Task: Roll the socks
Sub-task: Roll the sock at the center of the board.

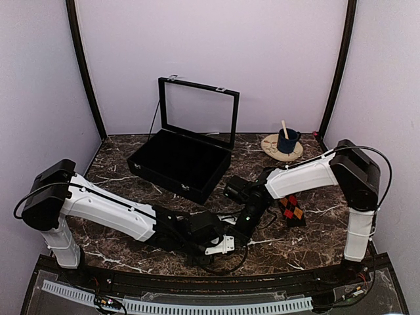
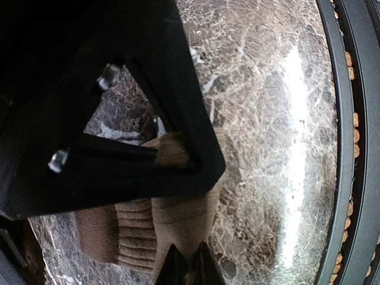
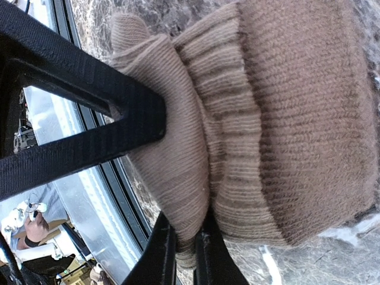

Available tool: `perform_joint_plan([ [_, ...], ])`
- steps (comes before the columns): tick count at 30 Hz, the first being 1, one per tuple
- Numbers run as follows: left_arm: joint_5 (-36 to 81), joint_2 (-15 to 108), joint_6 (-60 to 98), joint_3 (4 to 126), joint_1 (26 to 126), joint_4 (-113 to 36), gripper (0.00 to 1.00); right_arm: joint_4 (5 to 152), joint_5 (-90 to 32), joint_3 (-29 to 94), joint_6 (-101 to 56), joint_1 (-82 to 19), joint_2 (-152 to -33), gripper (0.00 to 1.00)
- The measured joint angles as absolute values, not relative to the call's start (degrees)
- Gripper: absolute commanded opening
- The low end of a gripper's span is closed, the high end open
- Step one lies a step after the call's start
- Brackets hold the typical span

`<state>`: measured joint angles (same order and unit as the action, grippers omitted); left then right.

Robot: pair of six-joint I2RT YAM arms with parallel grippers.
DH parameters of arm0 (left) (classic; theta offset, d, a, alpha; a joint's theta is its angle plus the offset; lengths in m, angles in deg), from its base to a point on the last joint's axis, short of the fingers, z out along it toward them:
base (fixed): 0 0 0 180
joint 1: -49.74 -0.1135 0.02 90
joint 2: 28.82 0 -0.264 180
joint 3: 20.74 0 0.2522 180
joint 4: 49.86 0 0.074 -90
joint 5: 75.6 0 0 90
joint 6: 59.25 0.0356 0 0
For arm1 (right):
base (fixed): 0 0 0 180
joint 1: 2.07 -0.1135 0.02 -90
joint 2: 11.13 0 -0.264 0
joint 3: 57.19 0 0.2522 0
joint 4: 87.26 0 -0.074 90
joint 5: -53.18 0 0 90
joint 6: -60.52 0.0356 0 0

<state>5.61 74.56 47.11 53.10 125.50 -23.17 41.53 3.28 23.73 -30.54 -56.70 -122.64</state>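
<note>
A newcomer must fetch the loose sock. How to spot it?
On the marble table, look right of the open black box, beside the right arm. The sock lies there alone, black with orange diamonds, unlike the tan sock held nearby.

A marble table (image 1: 308, 246) bears an open black box (image 1: 178, 164) and a blue mug (image 1: 287, 141) on a coaster (image 1: 270, 146).

Ribbed knit socks (image 3: 297, 119), glossy marble-look table (image 2: 279, 148), matt black box (image 1: 177, 161)
</note>
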Motion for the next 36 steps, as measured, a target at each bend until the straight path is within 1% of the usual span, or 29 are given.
perform_joint_plan([
  [2, 6.0, 74.6, 47.1, 53.1, 125.5, -23.2, 0.00, 41.5, 3.4, 23.7, -30.5, -56.7, -122.7, 0.02],
  [8, 8.2, 74.7, 47.1, 53.1, 125.2, -22.9, 0.00, 41.4, 3.4, 23.7, -30.4, -56.7, -122.7, 0.15],
  [12, 11.2, 74.8, 47.0, 53.8, 124.1, -21.9, 0.00, 41.5, 3.3, 23.7, -30.1, -56.5, -122.8, 0.21],
  [14, 12.9, 74.9, 46.8, 54.2, 123.5, -21.2, 0.00, 41.5, 3.3, 23.7, -29.7, -56.4, -122.8, 0.28],
  [15, 14.1, 75.0, 46.7, 54.5, 123.1, -20.8, 0.00, 41.6, 3.3, 23.7, -29.6, -56.4, -122.8, 0.29],
  [25, 25.8, 76.6, 46.1, 57.8, 119.3, -16.4, 0.00, 45.9, 2.9, 19.9, -25.8, -55.2, -119.8, 0.33],
  [36, 34.6, 78.5, 43.3, 59.8, 114.8, -12.4, 0.00, 51.4, -0.7, 14.9, -21.0, -53.7, -113.1, 0.34],
])
